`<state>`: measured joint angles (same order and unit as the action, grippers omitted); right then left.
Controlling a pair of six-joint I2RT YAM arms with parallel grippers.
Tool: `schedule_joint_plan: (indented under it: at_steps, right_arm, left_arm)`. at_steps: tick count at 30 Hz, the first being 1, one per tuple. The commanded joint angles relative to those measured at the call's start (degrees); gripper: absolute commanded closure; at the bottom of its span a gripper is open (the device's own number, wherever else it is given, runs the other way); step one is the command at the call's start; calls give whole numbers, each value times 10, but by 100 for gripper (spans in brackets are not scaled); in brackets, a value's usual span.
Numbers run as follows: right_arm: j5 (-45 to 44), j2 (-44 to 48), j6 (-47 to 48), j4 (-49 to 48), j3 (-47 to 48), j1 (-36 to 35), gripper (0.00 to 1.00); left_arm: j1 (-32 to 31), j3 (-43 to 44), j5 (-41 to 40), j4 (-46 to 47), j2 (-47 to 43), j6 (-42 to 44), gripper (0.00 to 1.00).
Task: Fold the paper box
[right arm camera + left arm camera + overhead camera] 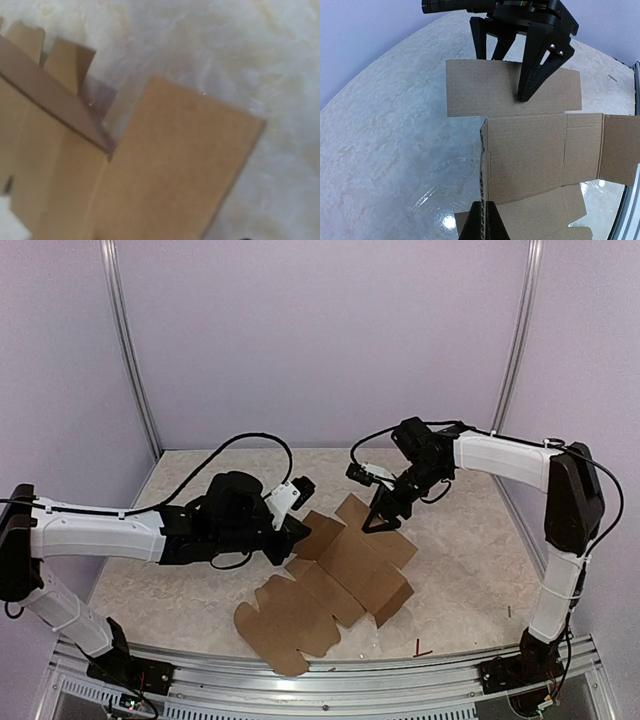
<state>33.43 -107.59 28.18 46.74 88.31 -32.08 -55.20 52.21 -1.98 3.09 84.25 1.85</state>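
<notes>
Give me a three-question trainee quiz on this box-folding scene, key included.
1. True or false: the paper box is already folded shut on the table.
2. Which claw pinches a raised flap of the box? A) left claw B) right claw C) neither
3. Fill in: the right claw's jaws stand ____ over a flat panel.
Key: 1 false, it lies mostly flat; 2 A; 3 open.

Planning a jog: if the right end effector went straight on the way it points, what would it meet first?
The paper box: its far panel lies flat just below the right end effector; contact may already exist, depth is unclear.
</notes>
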Motion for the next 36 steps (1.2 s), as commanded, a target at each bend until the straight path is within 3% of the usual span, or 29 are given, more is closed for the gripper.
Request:
schedule_joint_plan:
  at_steps: [1,8,12,17,19,24,29,32,36]
  right_arm:
    - [53,-25,-15,40,24,-3,36]
    - [143,-55,-28,57,31,-3,73]
    - [195,-74,-31,73,53,-3,85]
    - [218,-83,-35,80,67,-3,95]
    - [209,-82,-34,79,66,-2,96]
    - [174,-79,-21,79,64,2,98]
    - [132,-79,1,82,72,3,98]
    - [119,-81,24,96,86,3,98]
    - [120,-75,72,117,89,3,97]
  left_arm:
    - [0,-16,-32,30,-14,14,100]
    - [-10,-4,-139,51,25,43,100]
    - [-30,24,-206,78,75,64,100]
    - [-67,74,-377,112,158,78,100]
    - [-75,89,-395,109,183,83,89]
    - [-95,94,-343,39,152,67,57]
    - [-97,80,-195,-62,-5,32,32]
    - [-82,65,-115,-95,-103,26,23]
    - [13,15,55,-104,-199,-9,22]
